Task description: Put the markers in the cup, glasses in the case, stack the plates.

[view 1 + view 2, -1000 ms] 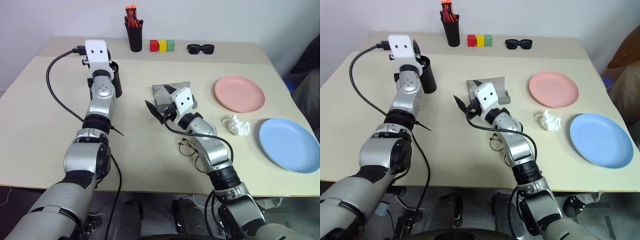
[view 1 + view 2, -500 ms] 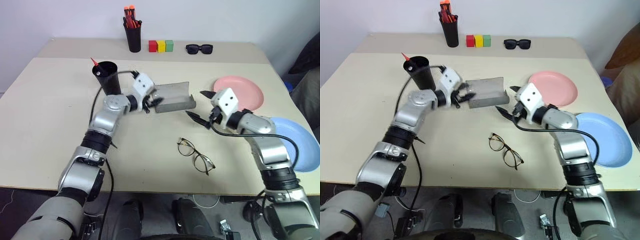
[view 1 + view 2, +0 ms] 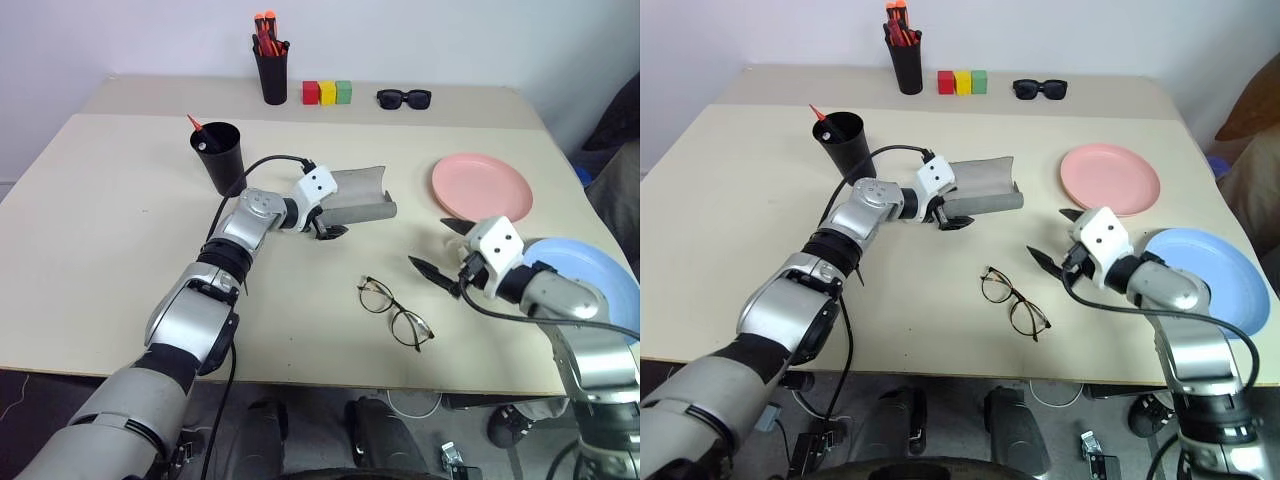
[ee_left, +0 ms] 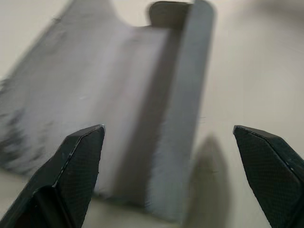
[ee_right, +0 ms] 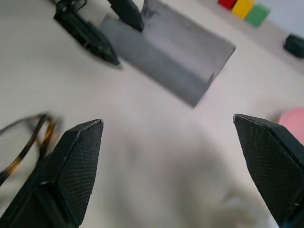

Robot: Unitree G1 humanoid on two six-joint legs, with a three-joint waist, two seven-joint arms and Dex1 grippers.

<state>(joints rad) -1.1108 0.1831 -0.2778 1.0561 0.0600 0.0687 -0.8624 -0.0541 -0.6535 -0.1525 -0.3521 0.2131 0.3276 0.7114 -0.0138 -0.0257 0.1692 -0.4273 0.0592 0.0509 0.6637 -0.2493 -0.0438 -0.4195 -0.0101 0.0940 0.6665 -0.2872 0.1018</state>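
My right claw (image 3: 443, 252) swung right off case (image 3: 358, 196), fingers spread, holding nothing. Left claw (image 3: 326, 226) dropped from cup (image 3: 218, 157) to case end, released. Glasses (image 3: 395, 311) on beige desk (image 3: 100, 220); pink plate (image 3: 481, 187), blue plate (image 3: 595, 275) apart. White wall behind.

pen holder (image 3: 270, 75), coloured blocks (image 3: 328, 92), sunglasses (image 3: 404, 98)

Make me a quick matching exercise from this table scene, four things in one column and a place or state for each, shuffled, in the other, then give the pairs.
Things:
1. cup
2. case
3. glasses
4. pink plate

Places or states:
A. lying open at the left gripper
B. folded on the table near the front edge
C. holding a red marker
D. bare, beside the blue plate

Pairs: 1-C, 2-A, 3-B, 4-D
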